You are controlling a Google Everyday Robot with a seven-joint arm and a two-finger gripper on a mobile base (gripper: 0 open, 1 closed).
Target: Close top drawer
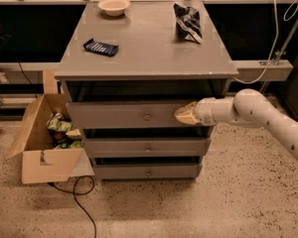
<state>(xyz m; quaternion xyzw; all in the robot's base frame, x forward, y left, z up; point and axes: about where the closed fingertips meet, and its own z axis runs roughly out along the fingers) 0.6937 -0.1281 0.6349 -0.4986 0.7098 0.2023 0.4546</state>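
The top drawer (124, 115) is a wide grey drawer with a small round knob (147, 116) at its centre. It stands pulled out a little from the grey cabinet, with a dark gap above its front. My gripper (181, 115) comes in from the right on a white arm and rests against the right part of the drawer front, to the right of the knob.
Two lower grey drawers (146, 148) sit below. On the cabinet top (149, 48) lie a white bowl (113, 6), a dark blue packet (101, 47) and a crumpled snack bag (188, 22). An open cardboard box (44, 143) and a cable (79, 192) lie on the floor at left.
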